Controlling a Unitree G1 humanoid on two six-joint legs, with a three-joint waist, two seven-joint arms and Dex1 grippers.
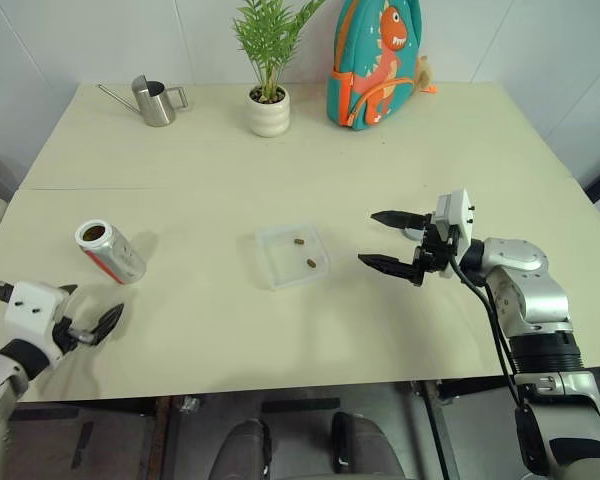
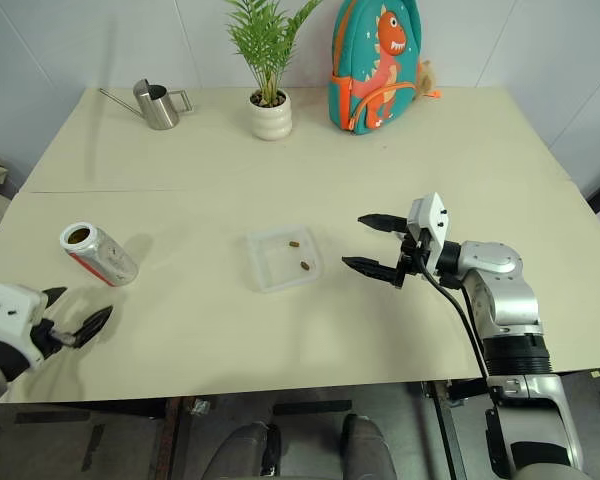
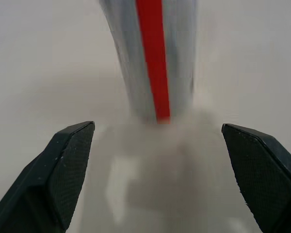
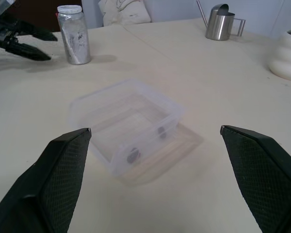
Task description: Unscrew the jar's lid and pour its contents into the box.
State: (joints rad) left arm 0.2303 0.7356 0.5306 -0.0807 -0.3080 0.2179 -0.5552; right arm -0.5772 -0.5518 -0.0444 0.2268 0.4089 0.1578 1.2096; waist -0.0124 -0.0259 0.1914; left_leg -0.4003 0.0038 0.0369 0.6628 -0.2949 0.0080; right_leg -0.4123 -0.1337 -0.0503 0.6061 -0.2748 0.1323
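The jar stands upright on the left of the table, silvery with a red stripe, its top open and dark brown inside. The lid is on the table, partly hidden behind my right gripper. My left gripper hangs open and empty just in front of the jar, not touching it. The clear box sits at the table's middle with two dark pellets inside. To the right of the box, my right gripper is open and empty, pointing toward it. The right wrist view looks over the box to the jar.
A steel watering can, a potted plant and a teal dinosaur backpack line the table's far edge. The table's front edge runs just below both grippers.
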